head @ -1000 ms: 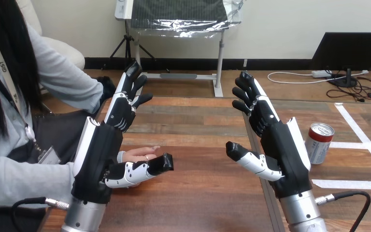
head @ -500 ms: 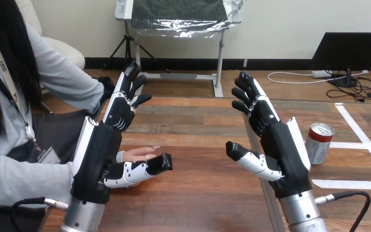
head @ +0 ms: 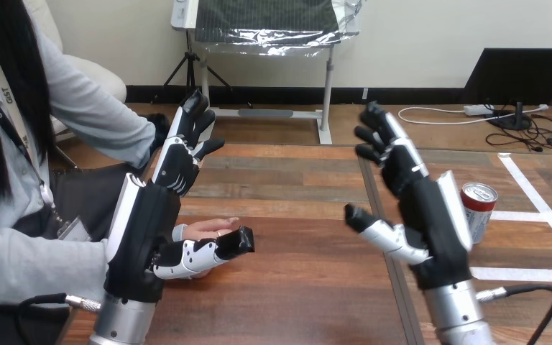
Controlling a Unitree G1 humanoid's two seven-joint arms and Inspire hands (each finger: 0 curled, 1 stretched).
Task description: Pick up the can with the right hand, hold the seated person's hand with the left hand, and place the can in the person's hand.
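Note:
A red and silver can (head: 481, 209) stands upright on the wooden table (head: 302, 280) at the right, partly behind my right hand (head: 424, 215). That hand is raised above the table just left of the can, fingers straight, thumb spread, holding nothing. My left hand (head: 147, 230) is raised at the left with straight fingers and thumb out. The person's hand (head: 205, 228) rests on the table at the left, mostly hidden behind my left hand, just above its thumb. I cannot tell whether the two touch.
White tape lines (head: 539, 208) cross the table's right part around the can. The person sits at the table's left side, with one sleeve (head: 100, 122) reaching in behind my left hand.
My right hand has shifted a little to the right, closer to the can. The left hand and the person's hand have stayed in place.

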